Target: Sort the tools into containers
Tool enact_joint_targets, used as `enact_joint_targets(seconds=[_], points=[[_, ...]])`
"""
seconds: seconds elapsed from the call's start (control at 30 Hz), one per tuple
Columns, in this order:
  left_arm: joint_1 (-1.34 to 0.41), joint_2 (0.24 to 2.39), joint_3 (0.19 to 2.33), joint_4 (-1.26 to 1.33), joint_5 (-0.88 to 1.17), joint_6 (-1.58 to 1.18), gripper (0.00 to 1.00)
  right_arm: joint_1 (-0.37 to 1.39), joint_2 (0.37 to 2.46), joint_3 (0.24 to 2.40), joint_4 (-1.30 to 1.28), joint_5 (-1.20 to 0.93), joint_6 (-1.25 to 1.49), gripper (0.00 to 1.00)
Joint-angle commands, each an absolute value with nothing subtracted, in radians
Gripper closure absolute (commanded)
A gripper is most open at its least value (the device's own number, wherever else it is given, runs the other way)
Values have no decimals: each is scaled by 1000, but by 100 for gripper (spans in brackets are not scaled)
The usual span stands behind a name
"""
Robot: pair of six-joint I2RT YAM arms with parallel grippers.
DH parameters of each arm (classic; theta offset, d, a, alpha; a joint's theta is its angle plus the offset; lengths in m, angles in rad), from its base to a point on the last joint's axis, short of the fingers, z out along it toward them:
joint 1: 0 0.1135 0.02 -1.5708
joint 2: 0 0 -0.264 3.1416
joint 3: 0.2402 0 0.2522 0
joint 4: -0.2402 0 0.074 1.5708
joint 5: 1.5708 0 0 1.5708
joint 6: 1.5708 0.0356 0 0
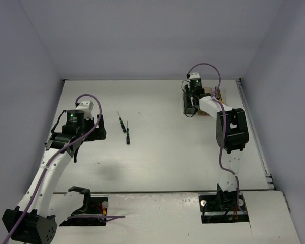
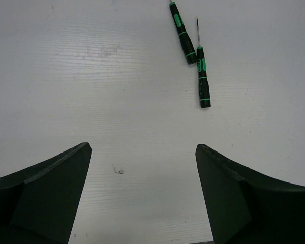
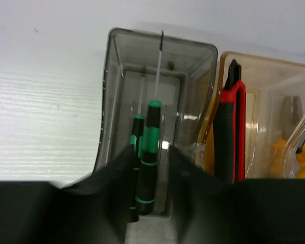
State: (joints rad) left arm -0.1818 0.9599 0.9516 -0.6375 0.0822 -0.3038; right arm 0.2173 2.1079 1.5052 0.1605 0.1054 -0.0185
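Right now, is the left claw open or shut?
Open. In its wrist view the left gripper has its fingers wide apart, only bare table between them, nothing held.

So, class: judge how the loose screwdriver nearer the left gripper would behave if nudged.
The screwdriver probably rolls: round-looking handle on a flat table. Likely light and stiff: thin, fine shaft. It may bump its neighbour.

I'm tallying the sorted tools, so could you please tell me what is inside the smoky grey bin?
Two black-green screwdrivers show inside the grey bin, between the jaws of the right gripper. The jaws cover part of the bin's near floor.
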Motion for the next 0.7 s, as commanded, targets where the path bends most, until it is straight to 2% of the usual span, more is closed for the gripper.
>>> enact_joint_targets(seconds=[0.0,0.03,0.13,0.27,0.47,0.67], points=[[-175,957,958,-591,86,-311,19,226,2013,1540,210,78,-18,63],[-175,957,957,-590,86,-311,19,229,1992,1534,208,80,-17,57],[-175,957,958,-589,84,-311,19,248,1914,1501,200,107,-12,51],[-175,961,956,-588,75,-315,19,321,1760,1409,193,144,18,50],[-186,1020,955,-585,95,-445,20,424,1489,1148,193,189,127,50],[-357,1134,973,-568,-49,-552,26,455,1277,955,192,173,250,50]])
